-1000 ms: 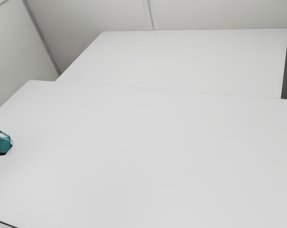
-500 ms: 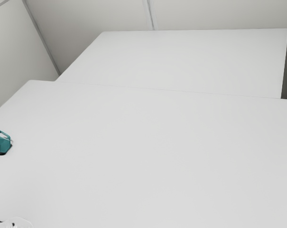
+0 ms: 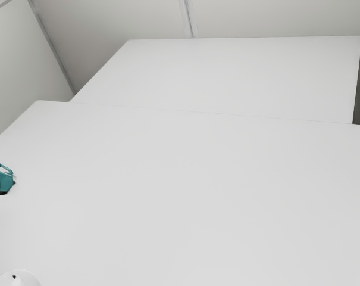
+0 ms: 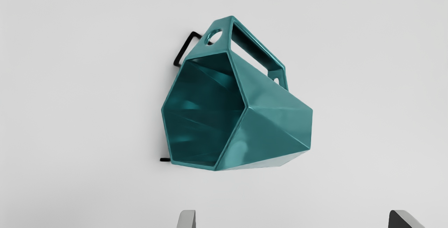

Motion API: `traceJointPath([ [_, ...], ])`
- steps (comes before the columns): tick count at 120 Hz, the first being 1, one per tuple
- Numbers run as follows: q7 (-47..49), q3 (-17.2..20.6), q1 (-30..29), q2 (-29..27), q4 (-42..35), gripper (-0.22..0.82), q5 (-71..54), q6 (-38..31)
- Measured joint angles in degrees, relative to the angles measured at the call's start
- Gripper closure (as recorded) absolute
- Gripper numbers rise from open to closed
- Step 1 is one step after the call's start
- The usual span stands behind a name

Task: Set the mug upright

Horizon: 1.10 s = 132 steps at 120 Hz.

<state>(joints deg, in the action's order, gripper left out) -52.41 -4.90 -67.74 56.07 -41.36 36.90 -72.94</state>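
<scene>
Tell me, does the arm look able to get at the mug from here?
Probably yes: the gripper is open, its fingers wide apart, and I see nothing between it and the mug, which lies on its side.

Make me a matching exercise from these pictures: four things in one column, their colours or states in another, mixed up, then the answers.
Things:
1. Mug
2. Mug's handle
3. Table
4. Gripper

Colours or states:
A. Open, fingers standing apart
B. Pierced by a round hole near the rim
C. Teal, lying on its side
D. Pale, underneath everything lying here

Right pairs: 1-C, 2-B, 3-D, 4-A
</scene>
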Motion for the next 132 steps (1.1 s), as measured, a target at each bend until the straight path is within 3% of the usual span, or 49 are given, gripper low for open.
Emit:
traceJointPath([
  [43, -3.0, 1.7, -0.2, 3.6, 0.8, 0.0, 6.6, -5.6],
  [127, -5.3, 3.6, 2.1, 5.5, -1.2, 0.0, 5.0, -5.0],
  [132, -5.4, 3.6, 2.1, 5.6, -1.5, 0.05, 5.0, -5.2],
])
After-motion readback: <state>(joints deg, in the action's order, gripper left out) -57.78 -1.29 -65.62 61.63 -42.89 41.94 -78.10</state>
